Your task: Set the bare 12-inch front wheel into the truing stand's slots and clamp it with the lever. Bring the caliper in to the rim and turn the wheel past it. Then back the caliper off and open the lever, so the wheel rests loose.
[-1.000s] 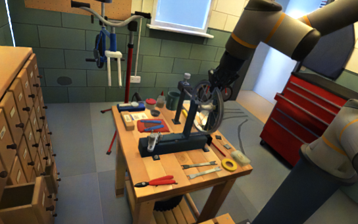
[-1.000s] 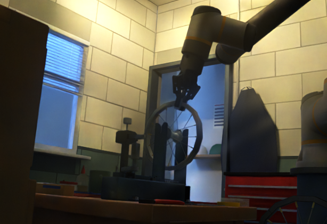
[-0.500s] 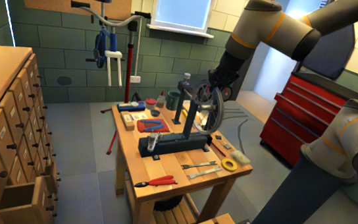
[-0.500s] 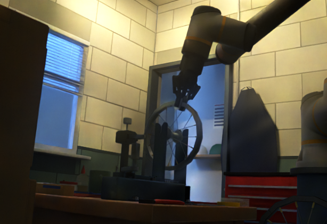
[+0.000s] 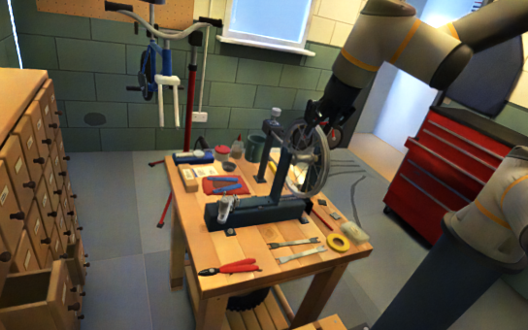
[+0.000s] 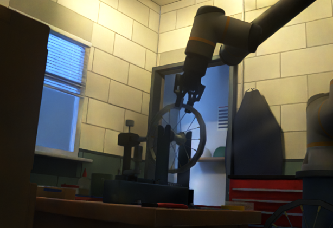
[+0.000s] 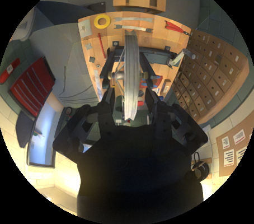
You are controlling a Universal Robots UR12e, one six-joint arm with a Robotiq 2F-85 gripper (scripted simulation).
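Note:
My gripper (image 5: 314, 122) (image 6: 184, 106) (image 7: 130, 97) hangs over the top of the bare wheel (image 5: 308, 157) (image 6: 177, 138) (image 7: 131, 76). The wheel stands upright between the uprights of the dark blue truing stand (image 5: 257, 206) (image 6: 147, 187) on the wooden bench. Its hub sits at the top of the uprights. The rim's top edge lies between my fingers. The stand's silver lever (image 5: 224, 206) (image 7: 177, 58) is at the left end of its base. A post with a knob (image 5: 275, 112) (image 6: 129, 123) rises beside the wheel. My gripper is open and holds nothing.
Behind the bench a small blue bike (image 5: 157, 73) hangs on a red repair stand. A drawer cabinet (image 5: 14, 194) lines the left, one drawer open. A red tool chest (image 5: 449, 170) stands right. Pliers (image 5: 230, 267), wrenches (image 5: 296, 247) and yellow tape (image 5: 338, 242) lie on the bench's near part.

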